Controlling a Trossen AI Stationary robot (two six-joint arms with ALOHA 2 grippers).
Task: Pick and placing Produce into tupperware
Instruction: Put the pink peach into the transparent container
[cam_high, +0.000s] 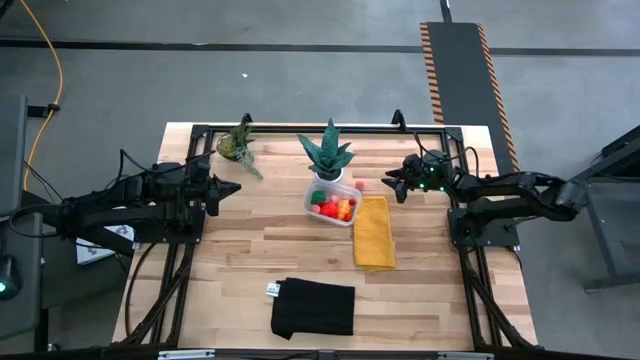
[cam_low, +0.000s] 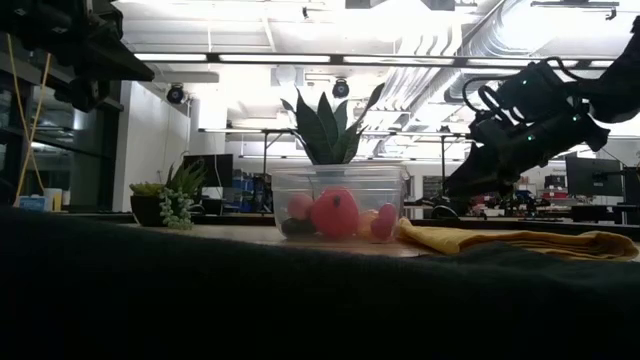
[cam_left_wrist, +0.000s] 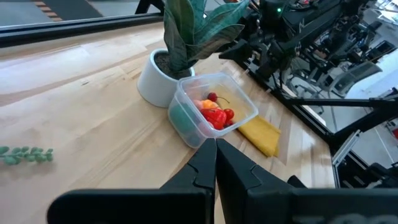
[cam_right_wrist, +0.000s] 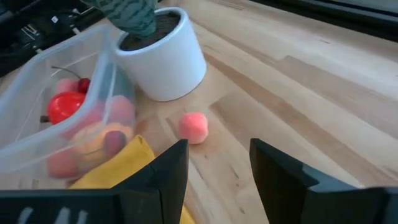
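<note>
The clear tupperware (cam_high: 308, 203) stands mid-table on its base and holds several red, orange and pink pieces of produce (cam_high: 335, 207). One loose pink piece of produce (cam_right_wrist: 193, 127) lies on the wood beside the white pot, just right of the box. My right gripper (cam_right_wrist: 217, 165) hovers open a little to the right of that piece, slanting down toward it, and touches nothing. My left gripper (cam_left_wrist: 216, 165) is shut and empty, held above the table's left part and pointing toward the box.
A white pot with a spiky plant (cam_high: 327, 160) stands right behind the tupperware. A yellow cloth (cam_high: 374, 232) lies against the box's right side. A black cloth (cam_high: 314, 307) lies near the front edge, and a small green plant (cam_high: 238, 145) stands at the far left.
</note>
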